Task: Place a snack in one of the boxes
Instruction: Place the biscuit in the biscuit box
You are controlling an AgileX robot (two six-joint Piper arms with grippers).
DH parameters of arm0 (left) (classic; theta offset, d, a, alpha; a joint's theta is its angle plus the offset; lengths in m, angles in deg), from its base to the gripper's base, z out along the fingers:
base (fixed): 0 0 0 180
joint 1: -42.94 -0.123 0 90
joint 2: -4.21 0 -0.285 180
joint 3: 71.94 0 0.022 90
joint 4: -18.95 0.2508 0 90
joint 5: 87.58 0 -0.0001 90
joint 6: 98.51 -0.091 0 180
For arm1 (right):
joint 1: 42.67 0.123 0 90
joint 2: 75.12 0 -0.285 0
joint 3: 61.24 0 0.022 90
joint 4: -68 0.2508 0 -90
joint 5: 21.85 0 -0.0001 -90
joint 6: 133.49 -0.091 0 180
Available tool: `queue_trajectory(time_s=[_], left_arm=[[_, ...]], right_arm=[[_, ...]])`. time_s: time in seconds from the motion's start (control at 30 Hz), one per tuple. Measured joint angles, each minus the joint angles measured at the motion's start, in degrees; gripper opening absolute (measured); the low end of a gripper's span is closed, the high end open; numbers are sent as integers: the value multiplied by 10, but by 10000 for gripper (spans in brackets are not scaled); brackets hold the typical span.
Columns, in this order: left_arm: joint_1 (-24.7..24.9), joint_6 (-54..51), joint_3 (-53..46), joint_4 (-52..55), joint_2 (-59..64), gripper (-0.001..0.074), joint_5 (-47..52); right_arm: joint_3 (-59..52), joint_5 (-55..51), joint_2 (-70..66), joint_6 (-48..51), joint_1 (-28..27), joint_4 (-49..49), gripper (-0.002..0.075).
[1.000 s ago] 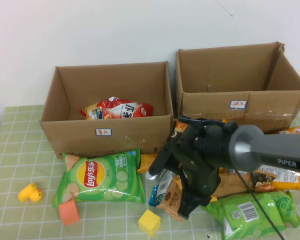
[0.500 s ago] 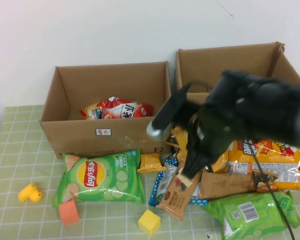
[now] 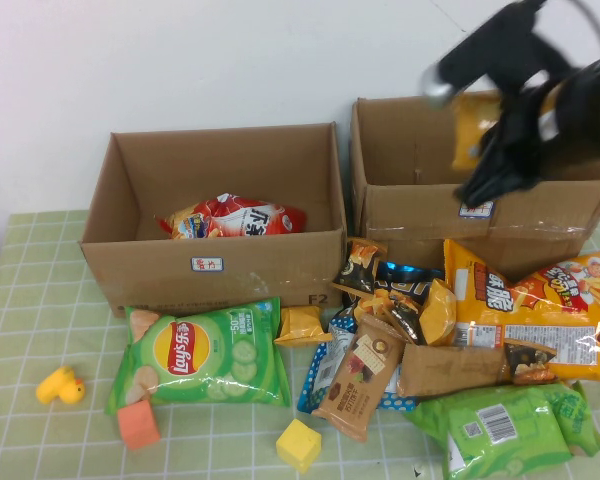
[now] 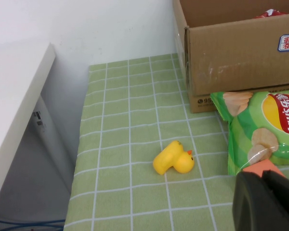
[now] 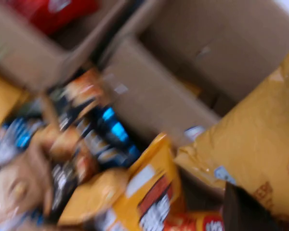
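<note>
My right gripper is raised over the right cardboard box and is shut on a golden-yellow foil snack packet, which hangs above the box's opening. The right wrist view shows the packet against a dark finger, with the box below. Two more yellow packets lie in the pile on the table. The left box holds a red bag. My left gripper shows only in the left wrist view, shut and empty, held well above the table.
A big orange chip bag, brown and black snack bars and a green bag lie in front of the right box. The green Lay's bag, a yellow duck, an orange block and a yellow block lie at the front left.
My right gripper has risen from the snack pile with the yellow packet and swung back and right to above the right box. The left arm has not moved.
</note>
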Motion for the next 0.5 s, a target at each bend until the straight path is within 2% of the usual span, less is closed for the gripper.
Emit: queue_trajectory(time_s=[0.23,0.5], left_arm=[[0,0,0,0,0,-3,0],[0,1,0,0,0,-3,0]], right_arm=[[40,118,-33,0,-118,79,111],[110,181,-159,0,-164,99,111]])
